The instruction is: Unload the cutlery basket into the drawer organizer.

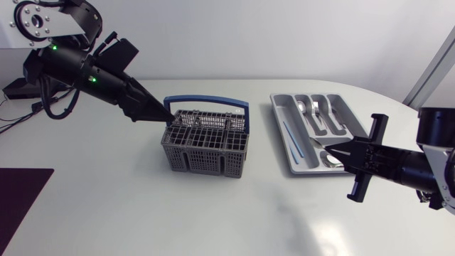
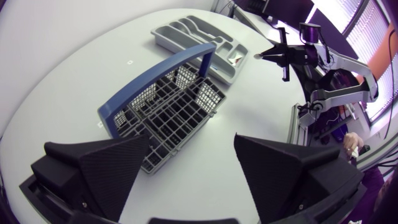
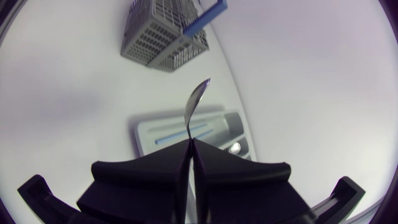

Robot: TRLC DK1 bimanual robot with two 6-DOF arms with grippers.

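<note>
The right gripper (image 3: 189,146) pinches a shiny metal spoon (image 3: 196,99) over the grey plastic drawer organizer (image 1: 279,114), probably to lay it inside. The left gripper (image 2: 193,144), fingers spread, hovers beside the grey mesh cutlery basket (image 1: 206,146) with a blue handle.

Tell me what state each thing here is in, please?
Basket: upright, handle raised, looks empty.
Organizer: holds some cutlery.
Spoon: held in the air, near the organizer.
Right gripper: shut on the spoon.
Left gripper: open, empty, beside the basket.
</note>
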